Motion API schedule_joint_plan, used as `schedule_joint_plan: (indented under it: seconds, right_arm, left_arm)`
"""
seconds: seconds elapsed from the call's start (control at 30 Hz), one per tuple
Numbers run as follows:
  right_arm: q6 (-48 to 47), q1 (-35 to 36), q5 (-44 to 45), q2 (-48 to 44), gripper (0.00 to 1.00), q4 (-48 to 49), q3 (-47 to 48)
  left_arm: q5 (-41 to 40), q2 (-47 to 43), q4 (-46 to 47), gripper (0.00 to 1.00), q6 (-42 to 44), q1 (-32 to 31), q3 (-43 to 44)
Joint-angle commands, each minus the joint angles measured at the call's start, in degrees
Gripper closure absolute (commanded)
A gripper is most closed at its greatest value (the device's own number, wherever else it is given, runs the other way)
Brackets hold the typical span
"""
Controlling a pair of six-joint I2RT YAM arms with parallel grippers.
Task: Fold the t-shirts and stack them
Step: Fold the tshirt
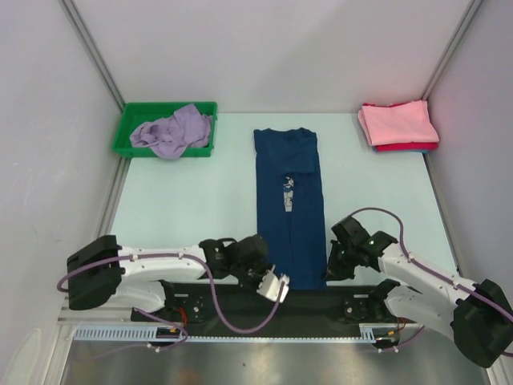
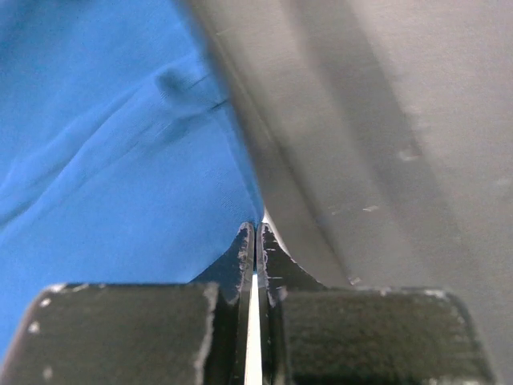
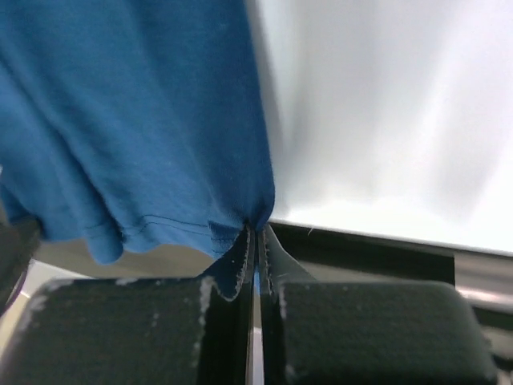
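A navy blue t-shirt (image 1: 288, 200) with a small pale print lies on the table as a long narrow strip, collar far and hem near. My left gripper (image 1: 284, 281) is shut at the hem's near-left corner. In the left wrist view the blue cloth (image 2: 120, 160) runs right into the closed tips of that gripper (image 2: 256, 228). My right gripper (image 1: 330, 273) is shut on the near-right corner, where the hem (image 3: 160, 228) bunches into its closed tips (image 3: 256, 231). A lavender t-shirt (image 1: 172, 132) lies crumpled in the bin. Folded pink and red t-shirts (image 1: 398, 124) are stacked at the far right.
The green plastic bin (image 1: 128, 140) stands at the far left corner. White walls enclose the pale table (image 1: 184, 208) on three sides. A black rail (image 1: 313, 298) runs along the near edge between the two arm bases.
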Motion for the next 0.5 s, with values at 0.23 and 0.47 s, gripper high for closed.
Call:
schedule_joint_plan:
  seconds: [0.23,0.47]
  right_arm:
    - [-14.5,-18.0,-2.8,14.8,1.0,1.8,22.4]
    - [-19.6,-23.7,-1.6,36.2,1.0,6.1,43.2]
  left_arm:
    - [3.9,2.4,-3.7,1.0,-1.5,21.7,13.7]
    - [2.2,16.3,-8.1,1.0,3.8,32.1,29.6]
